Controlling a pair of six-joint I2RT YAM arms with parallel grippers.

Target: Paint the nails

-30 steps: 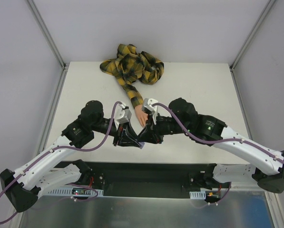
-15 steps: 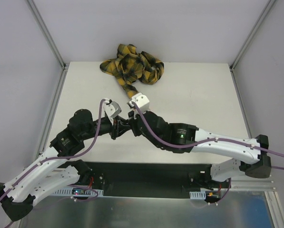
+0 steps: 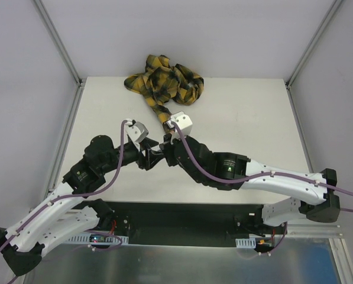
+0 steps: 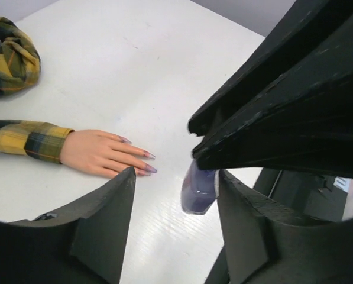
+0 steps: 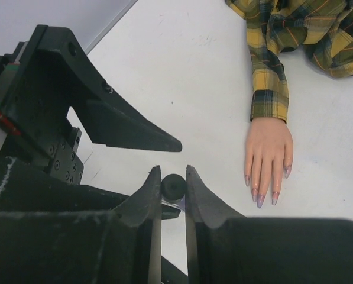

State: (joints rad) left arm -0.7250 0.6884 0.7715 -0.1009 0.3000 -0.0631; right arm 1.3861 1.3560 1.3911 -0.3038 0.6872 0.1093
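While in right pincer (image 5: pixel 172 173), purple-filled bottle (image 4: pixel 198 188).

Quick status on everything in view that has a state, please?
left pincer: open around the bottle
right pincer: shut on the cap
bottle: opened or not, cannot tell
mannequin hand: flat, palm down
nails: pinkish-purple, nothing touching them

Bright, even light (soft shadows)

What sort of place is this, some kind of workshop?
Probably a robotics lab bench: two robot arms bolted to a white table, plain panels walling it in, and a mannequin hand in a plaid sleeve for practice.
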